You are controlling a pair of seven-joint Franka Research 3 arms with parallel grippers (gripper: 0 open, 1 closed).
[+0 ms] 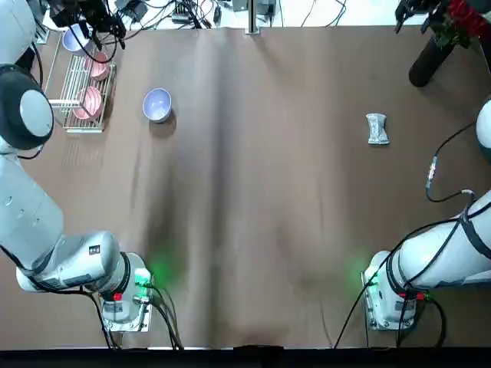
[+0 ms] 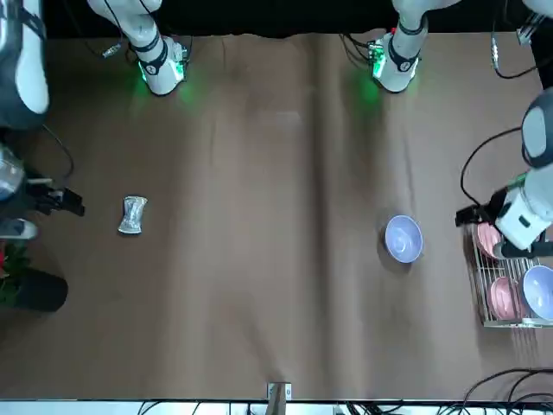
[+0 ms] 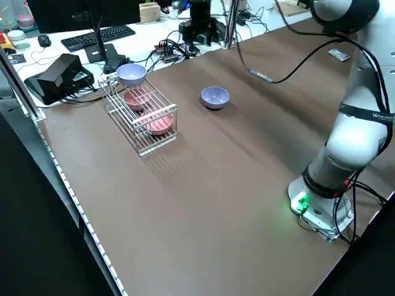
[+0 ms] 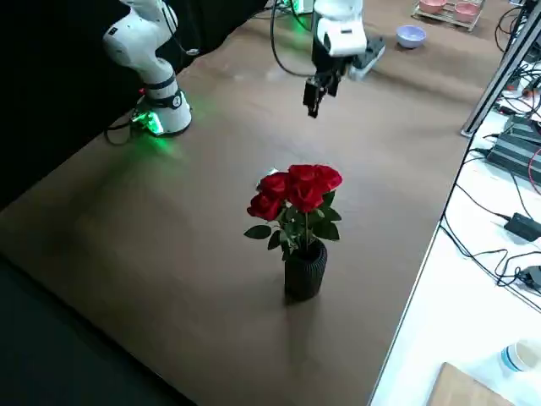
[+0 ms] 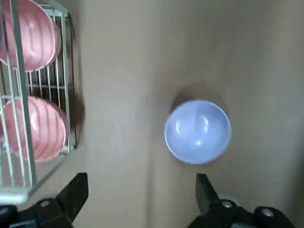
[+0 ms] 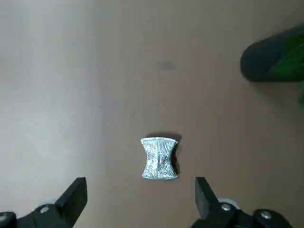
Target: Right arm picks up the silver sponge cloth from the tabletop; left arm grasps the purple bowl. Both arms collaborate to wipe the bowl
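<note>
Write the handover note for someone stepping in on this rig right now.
Left gripper: jaws open and empty, above the table near the wire rack.
Right gripper: jaws open and empty, above the table on the plant pot's side.
Purple bowl: upright on the tabletop, beside the rack, not in it.
Silver sponge cloth: lying on the tabletop, between the bowl and the pot.
Done: nothing grasped, no wiping begun.
Left: right arm picks up the cloth, left arm grasps the bowl, then both wipe it.
</note>
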